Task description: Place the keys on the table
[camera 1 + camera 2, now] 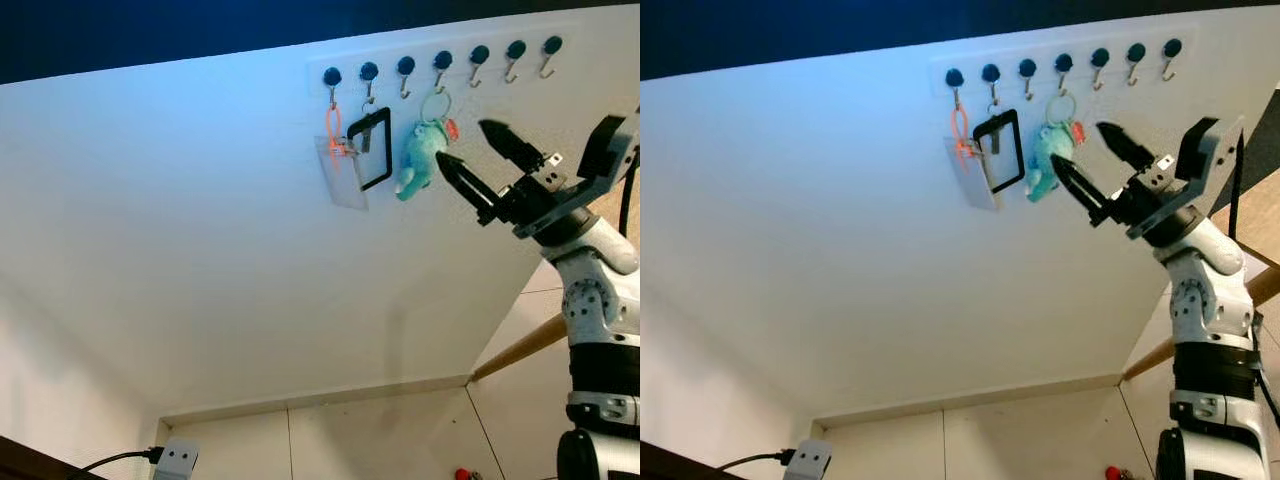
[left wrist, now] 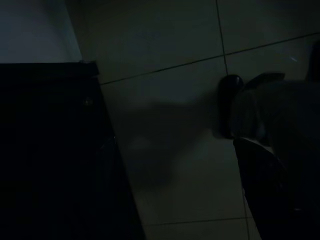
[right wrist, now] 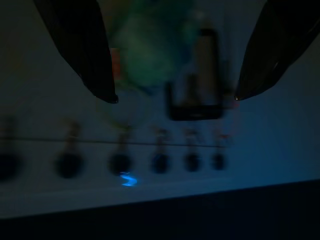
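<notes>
Raised at the wall, the right claw (image 1: 478, 158) gapes wide and empty, just beside the teal plush keyring (image 1: 420, 160) hanging from a hook rail (image 1: 440, 62). Next along hang a black frame (image 1: 372, 148) and an orange-looped clear card holder (image 1: 340, 170). Left arm hangs idle.

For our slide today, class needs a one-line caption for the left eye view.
Right gripper, fingers open, raised beside the teal plush keychain hanging on a white wall's hook rack, next to a black-framed tag.
</notes>
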Robot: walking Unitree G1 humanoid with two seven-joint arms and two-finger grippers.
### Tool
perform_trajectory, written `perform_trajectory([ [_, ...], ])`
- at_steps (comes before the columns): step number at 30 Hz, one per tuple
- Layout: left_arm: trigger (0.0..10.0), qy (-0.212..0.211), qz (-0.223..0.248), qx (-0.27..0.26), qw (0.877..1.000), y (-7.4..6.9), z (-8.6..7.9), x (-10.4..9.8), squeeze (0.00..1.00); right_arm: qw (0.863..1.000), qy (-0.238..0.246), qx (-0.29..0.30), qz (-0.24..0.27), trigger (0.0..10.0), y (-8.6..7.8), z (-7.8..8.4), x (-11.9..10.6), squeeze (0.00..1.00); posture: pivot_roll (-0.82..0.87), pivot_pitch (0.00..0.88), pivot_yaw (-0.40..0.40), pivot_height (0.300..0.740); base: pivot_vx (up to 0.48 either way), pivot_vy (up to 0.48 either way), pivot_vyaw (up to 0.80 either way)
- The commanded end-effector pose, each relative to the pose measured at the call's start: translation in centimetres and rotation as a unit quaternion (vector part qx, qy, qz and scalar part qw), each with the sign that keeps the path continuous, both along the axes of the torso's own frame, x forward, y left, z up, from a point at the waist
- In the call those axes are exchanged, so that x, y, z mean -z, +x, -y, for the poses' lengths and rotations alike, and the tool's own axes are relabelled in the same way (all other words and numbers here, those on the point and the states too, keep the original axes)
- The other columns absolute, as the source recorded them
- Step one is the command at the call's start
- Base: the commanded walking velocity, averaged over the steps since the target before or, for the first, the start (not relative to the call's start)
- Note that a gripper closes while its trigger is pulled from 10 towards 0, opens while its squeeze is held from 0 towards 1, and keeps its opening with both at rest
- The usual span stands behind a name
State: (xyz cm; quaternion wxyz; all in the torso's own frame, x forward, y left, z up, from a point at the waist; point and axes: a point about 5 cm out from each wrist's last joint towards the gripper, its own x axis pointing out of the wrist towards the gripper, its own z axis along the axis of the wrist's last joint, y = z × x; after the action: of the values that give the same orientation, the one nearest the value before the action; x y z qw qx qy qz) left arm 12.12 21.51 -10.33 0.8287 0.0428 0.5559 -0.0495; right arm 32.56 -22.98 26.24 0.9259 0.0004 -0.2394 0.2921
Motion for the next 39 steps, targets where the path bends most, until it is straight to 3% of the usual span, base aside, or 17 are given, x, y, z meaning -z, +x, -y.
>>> perform_trajectory([
  [1,10.0,0.010,-0.008,0.004,1.000,-0.4,-0.6,0.0,0.00,1.000,-0.001,0.018,-0.003,10.0,0.5,-0.6,0.0,0.00,-0.10,0.031,0.090,0.740,0.000,0.000,0.00],
  [20,10.0,0.006,-0.007,0.010,1.000,-0.3,-0.1,0.1,0.00,0.991,0.009,0.128,-0.035,10.0,3.0,-2.9,0.8,0.00,-0.10,0.022,0.078,0.740,0.000,0.000,0.00],
  [25,10.0,0.005,-0.008,0.010,1.000,-0.4,-0.1,0.1,0.00,0.989,0.037,0.127,-0.062,10.0,3.4,-3.3,1.6,0.00,-0.10,0.025,0.078,0.740,0.000,0.000,0.00],
  [35,10.0,0.002,-0.010,0.019,1.000,-0.5,0.1,0.2,0.00,0.988,0.092,0.070,-0.101,10.0,3.4,-5.4,3.1,0.00,-0.10,0.034,0.084,0.740,0.000,0.000,0.00],
  [36,10.0,0.002,-0.010,0.019,1.000,-0.4,0.1,0.1,0.00,0.988,0.088,0.071,-0.104,10.0,3.5,-5.5,3.3,0.04,-0.10,0.034,0.084,0.740,0.000,0.000,0.00],
  [37,10.0,0.002,-0.009,0.019,1.000,-0.4,0.1,0.1,0.00,0.988,0.081,0.078,-0.107,10.0,3.5,-5.6,3.4,1.00,-0.10,0.035,0.085,0.740,0.000,0.000,0.00],
  [39,10.0,0.002,-0.009,0.019,1.000,-0.4,0.1,0.1,0.00,0.987,0.075,0.090,-0.111,10.0,3.6,-5.5,3.6,1.00,-0.10,0.035,0.086,0.740,0.000,0.000,0.00],
])
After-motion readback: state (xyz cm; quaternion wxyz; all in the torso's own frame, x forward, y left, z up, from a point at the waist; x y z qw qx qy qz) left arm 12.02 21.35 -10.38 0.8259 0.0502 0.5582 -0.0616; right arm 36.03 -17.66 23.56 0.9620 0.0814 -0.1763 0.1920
